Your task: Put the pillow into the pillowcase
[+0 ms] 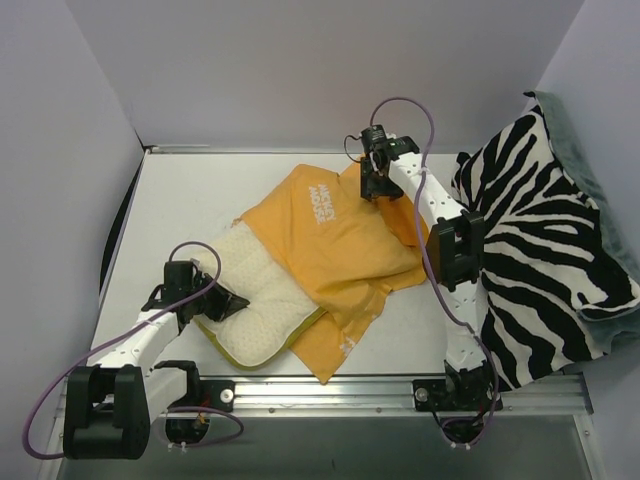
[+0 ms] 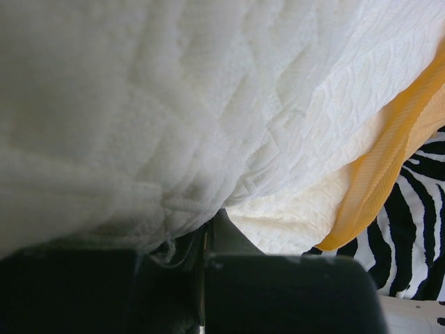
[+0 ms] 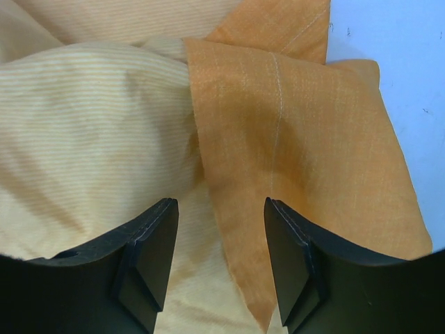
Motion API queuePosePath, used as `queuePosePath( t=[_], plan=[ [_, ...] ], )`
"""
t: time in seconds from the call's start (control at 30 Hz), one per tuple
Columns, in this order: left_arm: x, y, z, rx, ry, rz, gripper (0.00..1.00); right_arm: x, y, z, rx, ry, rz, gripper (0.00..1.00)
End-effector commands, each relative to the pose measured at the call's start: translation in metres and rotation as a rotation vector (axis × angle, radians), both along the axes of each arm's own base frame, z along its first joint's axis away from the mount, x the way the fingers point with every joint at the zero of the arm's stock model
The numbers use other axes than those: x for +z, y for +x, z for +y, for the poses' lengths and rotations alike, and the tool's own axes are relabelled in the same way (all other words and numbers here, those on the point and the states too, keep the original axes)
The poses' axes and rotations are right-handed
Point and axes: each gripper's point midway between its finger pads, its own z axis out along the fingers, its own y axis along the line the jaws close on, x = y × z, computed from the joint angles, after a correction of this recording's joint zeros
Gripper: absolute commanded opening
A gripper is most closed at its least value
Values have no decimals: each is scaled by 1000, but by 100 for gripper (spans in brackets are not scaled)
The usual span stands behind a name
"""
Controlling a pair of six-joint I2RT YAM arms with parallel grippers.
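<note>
Poking out of the pillowcase (image 1: 335, 240) at its near-left opening, the pillow (image 1: 258, 300) is only partly inside; a good part of its length lies bare on the white table (image 1: 190, 200). Its long axis runs from that opening toward the far-right corner of the pillowcase, so that appears to be the line any further push must follow.

The left gripper (image 1: 228, 302) sits at the pillow's exposed end, on the side away from the pillowcase. In its wrist view the dark fingers (image 2: 292, 292) stand all but together, and they seem clamped on a pinch of the pillow's cover. The right gripper (image 1: 372, 185) is at the far corner of the pillowcase, opposite the opening. Its pads (image 3: 151, 257) stand apart over a folded flap of orange cloth, gripping nothing. The left arm is clearly the nearer one to the pillow; the right is placed to anchor the closed end.

The pillow is cream-white, flat and soft, with a raised quilted weave and a yellow-green trim. The pillowcase is thin, limp orange fabric with a fine ribbed weave, creased and slack. Right of the pillowcase lies a zebra-striped cushion (image 1: 540, 240), apart from both grippers.
</note>
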Motion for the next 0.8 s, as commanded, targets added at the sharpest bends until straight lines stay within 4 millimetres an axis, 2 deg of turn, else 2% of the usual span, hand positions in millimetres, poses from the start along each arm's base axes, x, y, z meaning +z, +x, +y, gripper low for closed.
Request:
queuePosePath(
  t=[0.0,0.13,0.2,0.27,0.3,0.37,0.4,0.47,0.5,0.57,0.6,0.63,0.7,0.77],
  plan=[
    [-39,-31,25,60,138,166,0,-8,-2,-14,-22,-67,28,51],
    [-39,-32,26,62,139,168,0,-22,1,-19,-33,-94,49,43],
    [-39,-32,26,64,140,172,0,-24,2,-23,-40,-99,54,31],
    [-39,-32,26,63,144,175,0,-21,2,-26,-50,-102,51,8],
    [-40,-33,26,63,144,176,0,-11,3,-32,-63,-107,29,0],
    [-40,-33,27,62,146,177,0,1,1,-38,-77,-110,13,0],
    [-40,-33,27,65,145,179,0,22,0,-46,-93,-101,-26,0],
    [-41,-33,27,63,146,179,0,44,-2,-59,-120,-92,-64,0],
    [-41,-33,27,63,147,179,0,63,-7,-77,-156,-84,-96,0],
    [-41,-34,27,64,150,180,0,80,-12,-102,-209,-76,-123,0],
    [-42,-34,27,64,148,182,0,96,-16,-114,-238,-58,-153,0],
    [-41,-34,27,65,148,181,0,91,-22,-140,-294,-56,-135,0],
    [-41,-34,27,65,144,182,0,96,-29,-165,-349,-56,-140,0],
    [-41,-34,26,66,142,186,0,82,-42,-195,-423,-79,-97,0]
  ],
)
